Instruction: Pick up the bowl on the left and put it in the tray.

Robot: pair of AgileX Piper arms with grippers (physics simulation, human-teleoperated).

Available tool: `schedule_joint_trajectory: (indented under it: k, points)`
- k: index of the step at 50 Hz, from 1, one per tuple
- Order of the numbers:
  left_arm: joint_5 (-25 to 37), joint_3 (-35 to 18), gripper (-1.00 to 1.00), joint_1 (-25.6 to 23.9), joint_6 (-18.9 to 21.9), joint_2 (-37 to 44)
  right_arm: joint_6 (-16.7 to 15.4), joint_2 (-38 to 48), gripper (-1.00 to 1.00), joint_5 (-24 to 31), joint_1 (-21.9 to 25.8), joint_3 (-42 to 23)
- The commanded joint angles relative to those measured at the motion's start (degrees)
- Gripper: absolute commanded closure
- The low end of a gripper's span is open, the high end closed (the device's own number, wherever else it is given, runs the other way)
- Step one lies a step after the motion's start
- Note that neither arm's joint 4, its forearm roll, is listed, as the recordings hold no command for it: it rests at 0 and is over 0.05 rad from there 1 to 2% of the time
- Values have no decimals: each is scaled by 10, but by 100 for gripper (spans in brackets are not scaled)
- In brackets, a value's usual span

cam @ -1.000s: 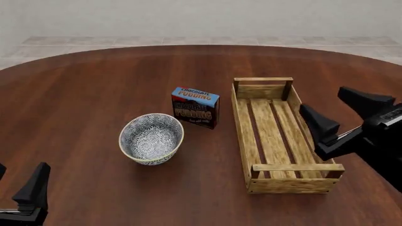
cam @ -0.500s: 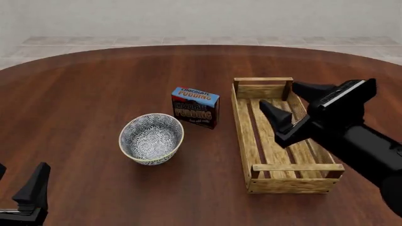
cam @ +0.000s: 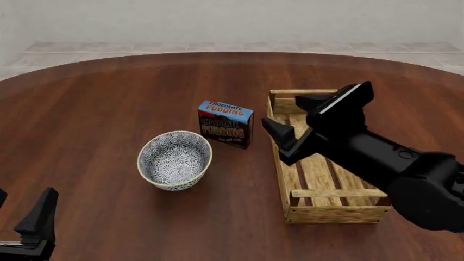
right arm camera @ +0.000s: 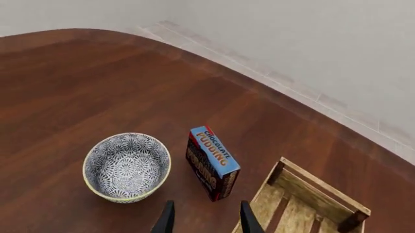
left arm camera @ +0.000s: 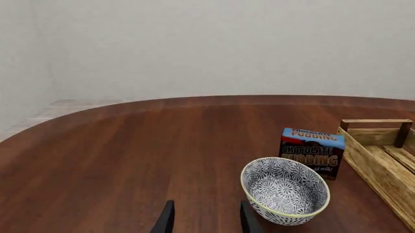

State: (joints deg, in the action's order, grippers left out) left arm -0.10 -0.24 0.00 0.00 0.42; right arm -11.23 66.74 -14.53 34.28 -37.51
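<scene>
The bowl (cam: 175,160) sits ungrasped on the table beside the pudding box (cam: 225,124), the tray (cam: 284,163) holds nothing, and the open, empty right gripper (cam: 294,120) hangs above the tray's left rail.

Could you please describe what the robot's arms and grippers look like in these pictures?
Both are matte black. The right gripper has two wedge-shaped, pointed fingers on a blocky head with a pale edge stripe, followed by a thick rounded arm. The left gripper shows similar black fingers. No cables or markings visible.
</scene>
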Motion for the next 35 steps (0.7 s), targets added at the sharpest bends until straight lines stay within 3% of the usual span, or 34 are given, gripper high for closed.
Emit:
schedule_joint_trajectory:
  k: [1,18,35]
  points:
    - [0,0,-100,0,0,0,17,49,-100,16,37,-45]
    - [0,0,-100,0,0,0,28,110,-100,41,62,-113]
    - [0,0,-100,0,0,0,83,182,-100,49,70,-169]
